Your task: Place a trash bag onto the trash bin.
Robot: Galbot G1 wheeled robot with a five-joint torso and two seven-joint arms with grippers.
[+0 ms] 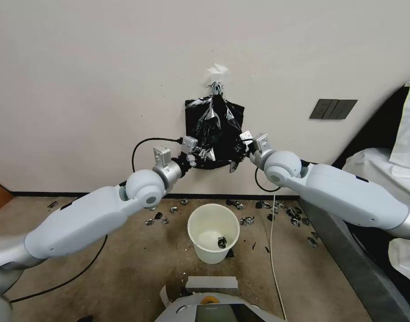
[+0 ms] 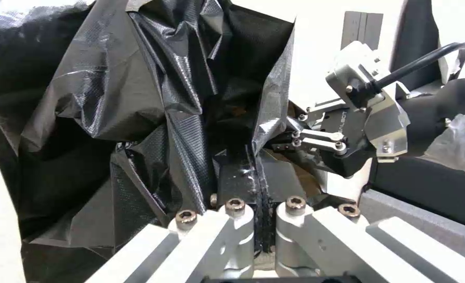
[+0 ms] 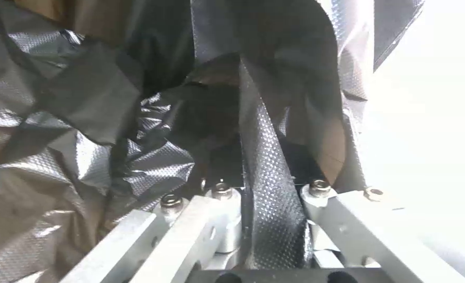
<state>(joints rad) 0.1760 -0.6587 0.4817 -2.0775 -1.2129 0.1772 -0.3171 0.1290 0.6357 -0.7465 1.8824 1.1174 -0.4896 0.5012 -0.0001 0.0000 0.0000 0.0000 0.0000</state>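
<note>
The trash bag (image 1: 210, 127), glossy, black and wrinkled, hangs against the wall below a silver clip (image 1: 217, 87), in front of a flatter black sheaf (image 1: 235, 112). My left gripper (image 1: 194, 155) is shut on the bag's lower left edge; black film is pinched between its fingers (image 2: 255, 175). My right gripper (image 1: 242, 147) is shut on the lower right edge, a fold of film (image 3: 266, 169) clamped in its jaws. It also shows beyond the film in the left wrist view (image 2: 294, 138). The trash bin (image 1: 213, 232), a cream pail, stands open on the floor below, a dark scrap (image 1: 221, 243) inside.
Black and silver scraps (image 1: 285, 210) litter the floor along the wall. A white cable (image 1: 272, 241) runs down the floor right of the bin. A grey platform edge (image 1: 343, 250) lies to the right. A dark wall plate (image 1: 333, 108) sits right of the bag.
</note>
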